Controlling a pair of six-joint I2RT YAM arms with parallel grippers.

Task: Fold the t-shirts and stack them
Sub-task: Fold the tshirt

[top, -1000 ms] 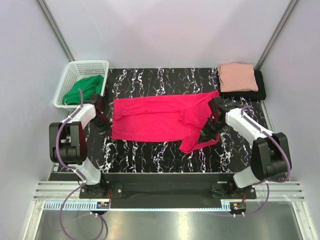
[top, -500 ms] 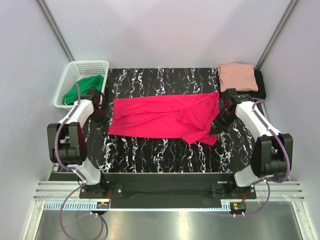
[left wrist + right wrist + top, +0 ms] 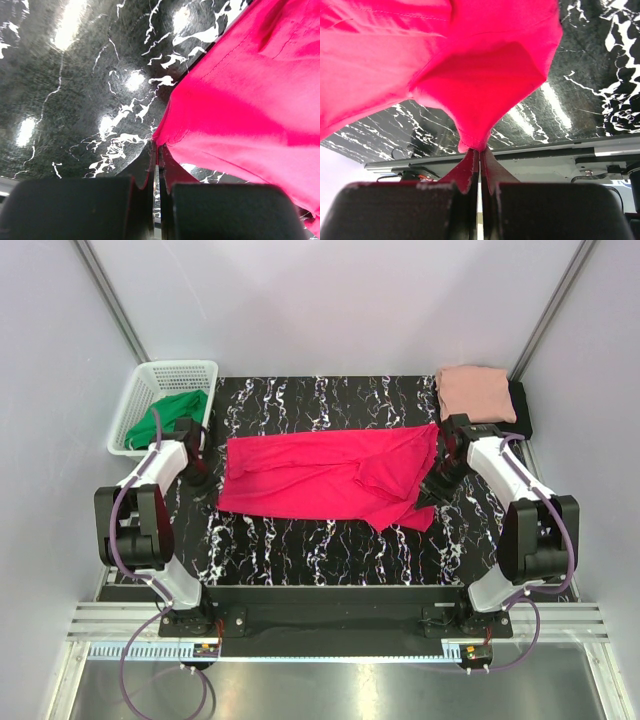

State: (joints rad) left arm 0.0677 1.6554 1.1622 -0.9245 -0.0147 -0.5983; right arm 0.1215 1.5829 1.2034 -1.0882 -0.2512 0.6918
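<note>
A crimson-pink t-shirt (image 3: 320, 478) lies stretched crosswise on the black marbled table (image 3: 330, 400), its right part still rumpled. My left gripper (image 3: 210, 477) is shut on its left edge; in the left wrist view the gripper (image 3: 156, 147) pinches a corner of the cloth (image 3: 240, 100) just above the table. My right gripper (image 3: 433, 487) is shut on the right end, and the right wrist view shows the gripper (image 3: 479, 150) nipping a bunched point of the shirt (image 3: 485, 75), held off the table. A folded salmon-pink t-shirt (image 3: 475, 392) rests on a folded black t-shirt (image 3: 520, 420) at the back right.
A white plastic basket (image 3: 150, 375) at the back left holds a green cloth (image 3: 172, 412). Pale walls close in both sides and the back. The table's near edge and a metal rail (image 3: 330, 620) run behind the arm bases.
My right gripper has swung out to the right and back, drawing the shirt's near-right flap with it and stretching the cloth. My left gripper shifted slightly back, still holding the left edge.
</note>
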